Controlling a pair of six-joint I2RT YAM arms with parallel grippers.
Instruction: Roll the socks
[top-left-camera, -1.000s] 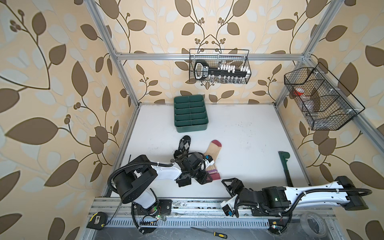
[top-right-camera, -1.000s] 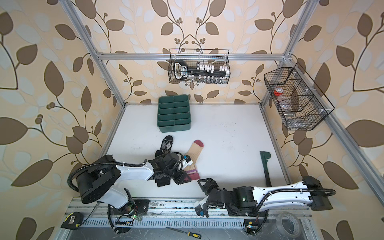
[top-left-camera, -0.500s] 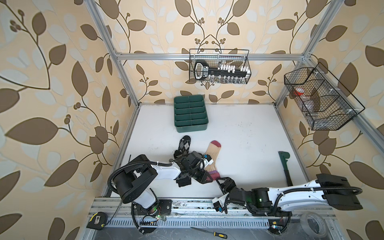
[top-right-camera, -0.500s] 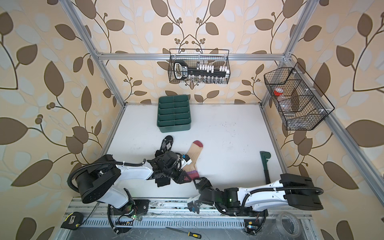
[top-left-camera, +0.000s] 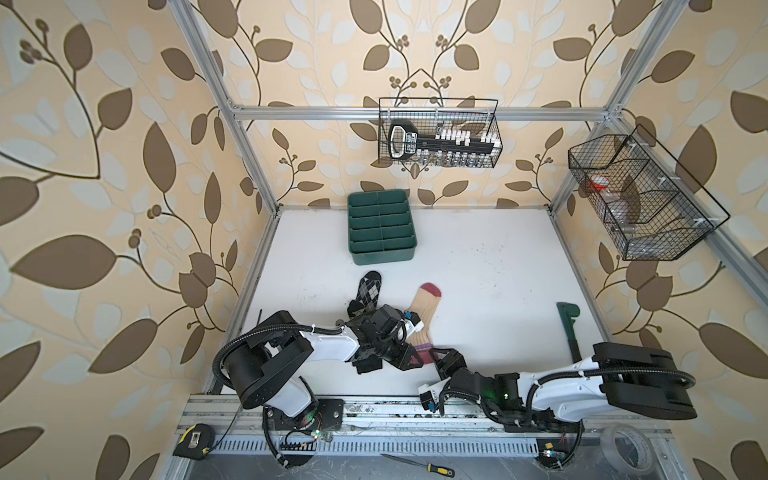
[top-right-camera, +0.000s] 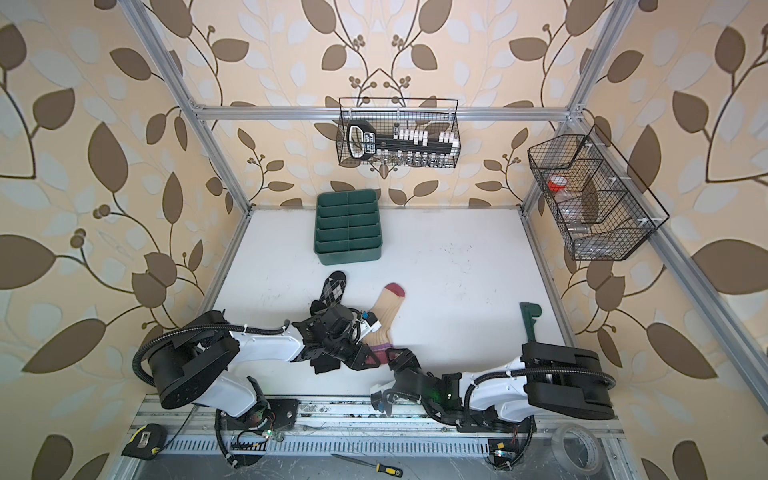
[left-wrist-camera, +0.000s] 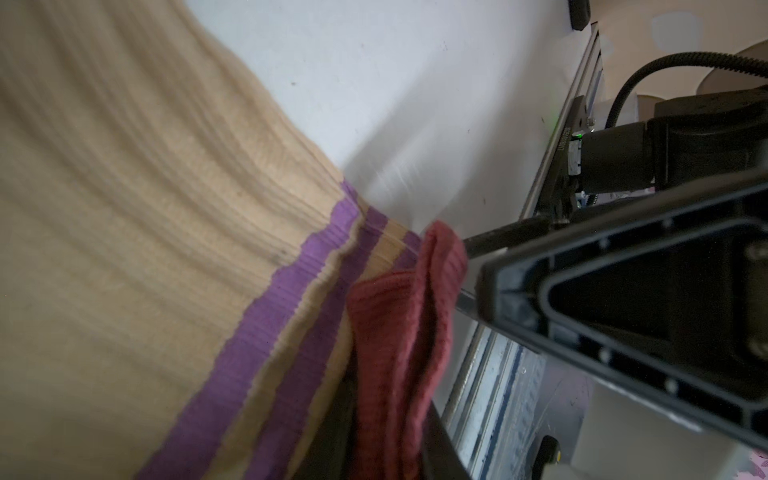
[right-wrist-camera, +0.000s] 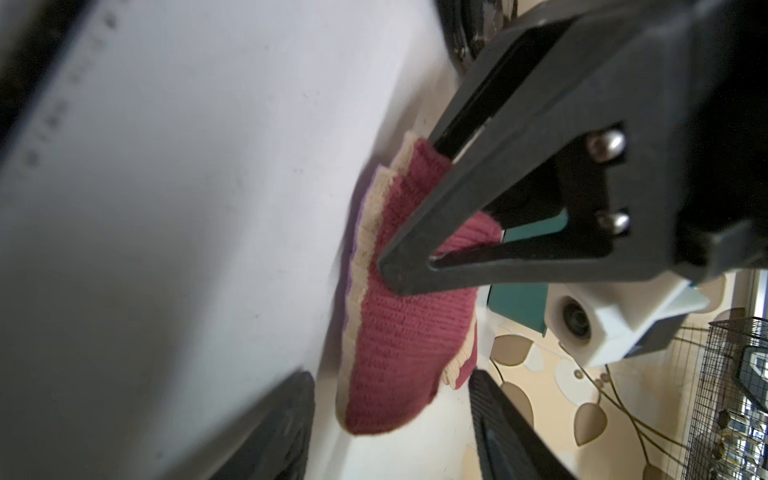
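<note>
The ribbed beige sock (top-left-camera: 424, 309) (top-right-camera: 386, 309) lies flat near the table's front, maroon toe pointing away. My left gripper (top-left-camera: 415, 359) (left-wrist-camera: 386, 436) is shut on its maroon cuff (left-wrist-camera: 399, 332), lifting that edge. The right gripper (top-left-camera: 442, 357) (right-wrist-camera: 390, 432) stands open right at the cuff (right-wrist-camera: 399, 332), one finger on each side of its free corner, not closed on it. The black-grey-white argyle sock (top-left-camera: 368, 291) (top-right-camera: 332, 289) lies just left of the beige one, its lower part hidden under my left arm.
A green slotted tray (top-left-camera: 382, 226) stands at the back. A green-handled tool (top-left-camera: 569, 328) lies near the right edge. Two wire baskets (top-left-camera: 438, 137) (top-left-camera: 640, 199) hang on the walls. A tape measure (top-left-camera: 193, 440), screwdriver (top-left-camera: 419, 459) and tape roll (top-left-camera: 627, 446) sit on the front rail.
My right arm has swung left along the front edge until its open gripper reached the maroon cuff. The left gripper has kept its hold and barely moved.
</note>
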